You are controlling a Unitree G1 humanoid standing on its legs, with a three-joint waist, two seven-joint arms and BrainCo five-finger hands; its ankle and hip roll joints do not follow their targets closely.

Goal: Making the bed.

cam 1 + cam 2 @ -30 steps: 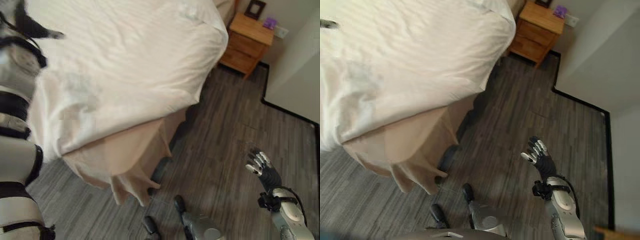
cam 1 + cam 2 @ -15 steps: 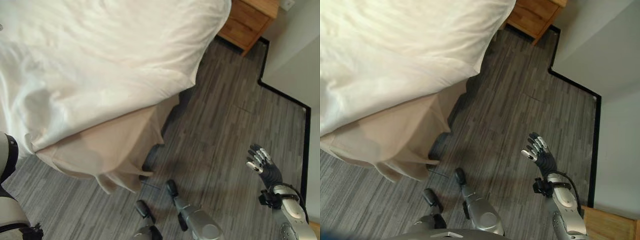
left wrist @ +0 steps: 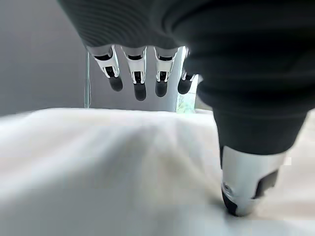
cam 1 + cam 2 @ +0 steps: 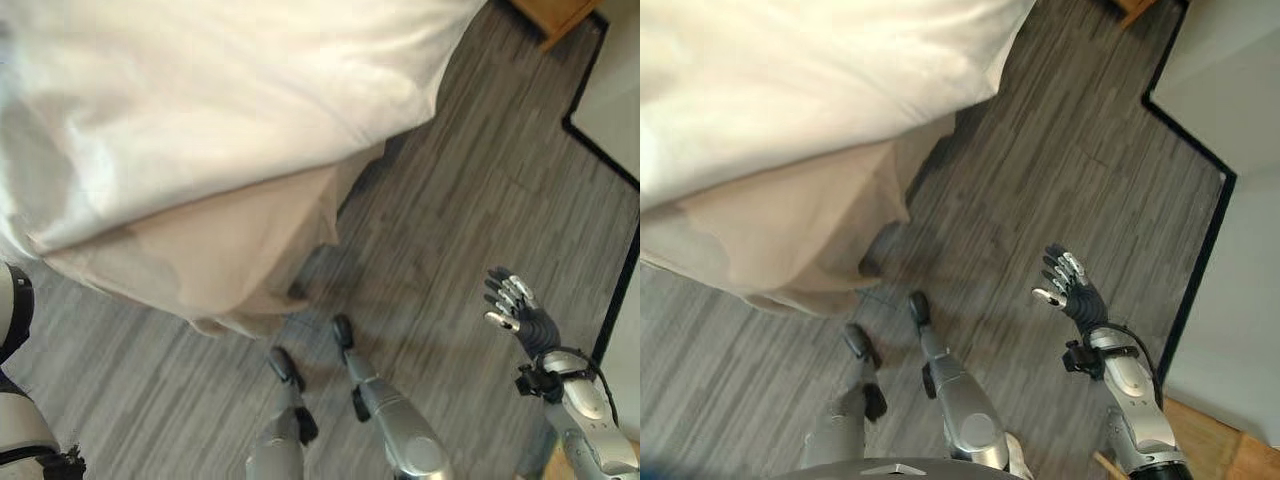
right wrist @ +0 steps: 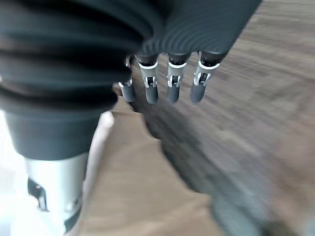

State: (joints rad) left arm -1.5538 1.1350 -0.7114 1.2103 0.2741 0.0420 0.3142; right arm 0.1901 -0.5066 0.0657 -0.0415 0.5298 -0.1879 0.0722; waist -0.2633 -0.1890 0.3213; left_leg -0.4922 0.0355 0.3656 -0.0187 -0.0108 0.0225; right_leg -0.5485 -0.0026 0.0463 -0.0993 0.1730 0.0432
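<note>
White duvet (image 4: 200,100) was seen draped over the bed, its edge stopping short of the bed's near corner, leaving the beige cover bare there. The left hand (image 3: 147,73) was held just above the duvet, fingers (image 3: 140,83) straight and apart, nothing gripped. The right hand (image 4: 515,310) was raised over the floor, well clear of the bed, fingers spread. A firm pinch at the duvet's hem would likely be needed before pulling it square. Grey wood-plank floor (image 4: 480,180) and a black skirting line (image 4: 1200,260) were visible.

Left hand (image 3: 147,73) over, perhaps touching, duvet (image 3: 98,167)
</note>
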